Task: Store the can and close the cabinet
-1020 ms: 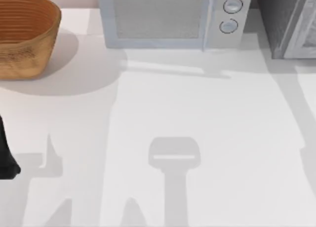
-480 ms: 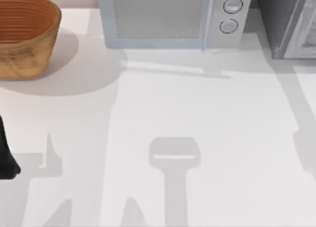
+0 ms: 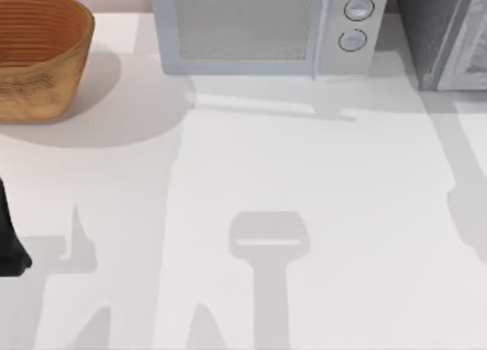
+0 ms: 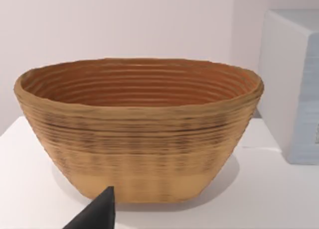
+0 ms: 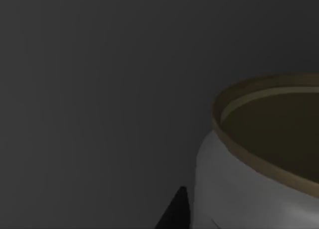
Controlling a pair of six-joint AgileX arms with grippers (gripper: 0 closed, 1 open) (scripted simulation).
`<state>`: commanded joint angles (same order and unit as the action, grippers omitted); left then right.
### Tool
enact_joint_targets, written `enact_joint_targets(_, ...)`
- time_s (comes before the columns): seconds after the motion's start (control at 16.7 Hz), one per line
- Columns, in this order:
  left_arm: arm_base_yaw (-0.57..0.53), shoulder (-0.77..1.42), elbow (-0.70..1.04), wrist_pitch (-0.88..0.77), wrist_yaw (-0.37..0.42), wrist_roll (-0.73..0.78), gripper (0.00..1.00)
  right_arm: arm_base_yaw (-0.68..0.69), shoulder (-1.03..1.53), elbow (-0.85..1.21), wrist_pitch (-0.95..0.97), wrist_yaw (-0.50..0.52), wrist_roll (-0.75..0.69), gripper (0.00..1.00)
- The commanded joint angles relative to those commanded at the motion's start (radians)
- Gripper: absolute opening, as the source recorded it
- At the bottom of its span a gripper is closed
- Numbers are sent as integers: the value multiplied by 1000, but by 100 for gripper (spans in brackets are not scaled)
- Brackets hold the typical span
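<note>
While the can (image 5: 239, 189) touches a right finger (image 5: 174, 214), the grip is unclear.

Top view looks down on the table (image 3: 319, 182); left wrist view faces the basket (image 4: 139, 134) closely, shared overhead.

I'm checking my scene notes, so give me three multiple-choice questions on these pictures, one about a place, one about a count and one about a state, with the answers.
1. Where does the woven basket stand in the top view?
A. far left corner of the table
B. near right corner
C. on the microwave

2. How many round knobs are on the microwave?
A. one
B. two
C. four

3. How is the microwave's door?
A. wide open
B. removed
C. shut

Answers: 1 A, the basket sits at the top view's upper left on the table. 2 B, two knobs stacked at the panel. 3 C, the door lies flush with the front.
</note>
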<state>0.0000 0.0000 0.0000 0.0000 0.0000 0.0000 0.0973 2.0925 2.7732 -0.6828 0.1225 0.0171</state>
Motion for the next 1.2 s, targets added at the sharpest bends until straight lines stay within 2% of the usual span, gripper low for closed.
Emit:
enact_joint_targets(0.3, 0, 0, 0, 0, 0, 0, 100, 0, 0, 0, 0, 0, 0, 0)
enact_joint_targets(1.08, 0, 0, 0, 0, 0, 0, 100, 0, 0, 0, 0, 0, 0, 98)
enact_joint_targets(1.2, 0, 0, 0, 0, 0, 0, 100, 0, 0, 0, 0, 0, 0, 100)
